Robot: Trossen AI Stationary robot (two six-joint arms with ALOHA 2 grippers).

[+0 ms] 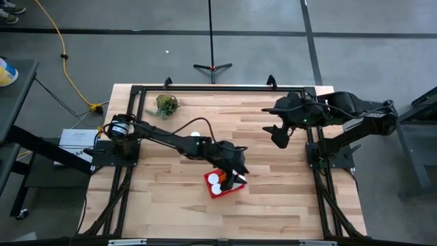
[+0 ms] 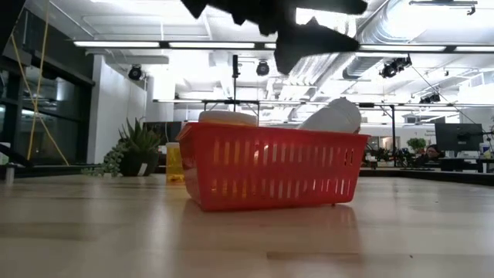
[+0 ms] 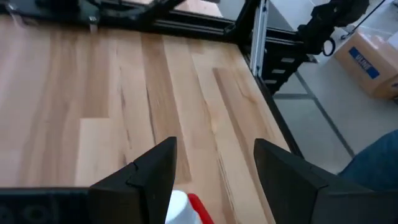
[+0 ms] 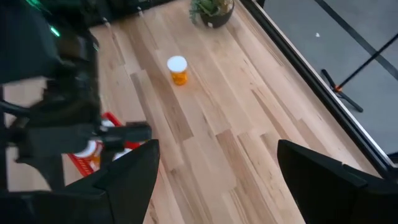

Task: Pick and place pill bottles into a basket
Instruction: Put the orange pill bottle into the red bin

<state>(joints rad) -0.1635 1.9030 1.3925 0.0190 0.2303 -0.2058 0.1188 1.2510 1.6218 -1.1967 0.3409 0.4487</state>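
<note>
The red basket [image 1: 222, 184] stands near the table's middle front and holds pill bottles, whose white caps [image 2: 228, 117] rise above its rim [image 2: 270, 133]. My left gripper [image 1: 239, 176] hangs open just above the basket's right end. In its wrist view [image 3: 214, 155] a white cap [image 3: 177, 208] and the basket's red edge [image 3: 199, 208] show below the fingers. One more pill bottle [image 4: 177, 70] stands upright on the table beside the left arm [image 1: 196, 135]. My right gripper [image 1: 280, 139] waits open and empty at the far right [image 4: 217, 155].
A small green plant [image 1: 166, 104] stands at the table's far left corner. The left arm [image 1: 171, 140] stretches across the table's middle. A black frame [image 1: 225, 88] runs along the table's far edge and sides. Bare wood lies in front of the basket.
</note>
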